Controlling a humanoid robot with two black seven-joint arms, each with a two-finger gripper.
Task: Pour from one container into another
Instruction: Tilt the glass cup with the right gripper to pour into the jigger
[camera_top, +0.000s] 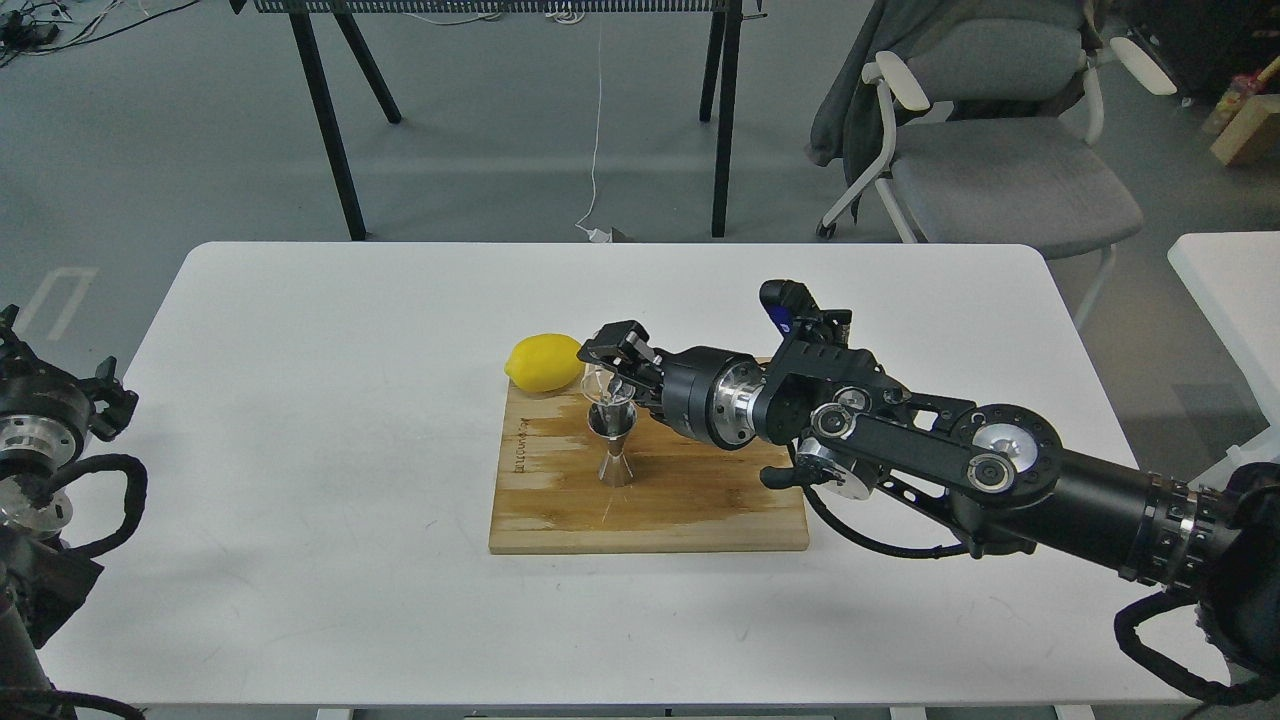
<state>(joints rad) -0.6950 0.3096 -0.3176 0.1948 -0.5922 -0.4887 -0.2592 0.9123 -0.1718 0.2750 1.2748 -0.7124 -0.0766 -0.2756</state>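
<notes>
Right gripper (612, 372): It is squeezing the cup, with one finger on each side of the glass. It is hanging just over the top of the jigger.

Cup (598, 385): It is sitting between the gripper's fingers and is leaning toward the front. Its low edge is right above the jigger's mouth. The glass is so clear that I cannot tell how much is inside it.

Jigger (613, 446): It is standing straight up on the board, right under the gripper. Nothing is holding it.

Board (700, 510): It is lying flat below the gripper, under the jigger.

Lemon (544, 362): It is sitting just left of the gripper, near the board's far left corner. It looks very close to the cup.

Left gripper (60, 405): It is waiting far off to the left, at the table's edge. Its fingers are apart.

Step now: I think the arm is tipping the cup to pour into the jigger.

How to do it well: The jigger's mouth is small, so the lip should be staying right over the middle. Turning the wrist slowly is best. The cup should not be bumping the jigger, because it is thin in the middle and could fall over. Keeping clear of the lemon is smart too.
</notes>
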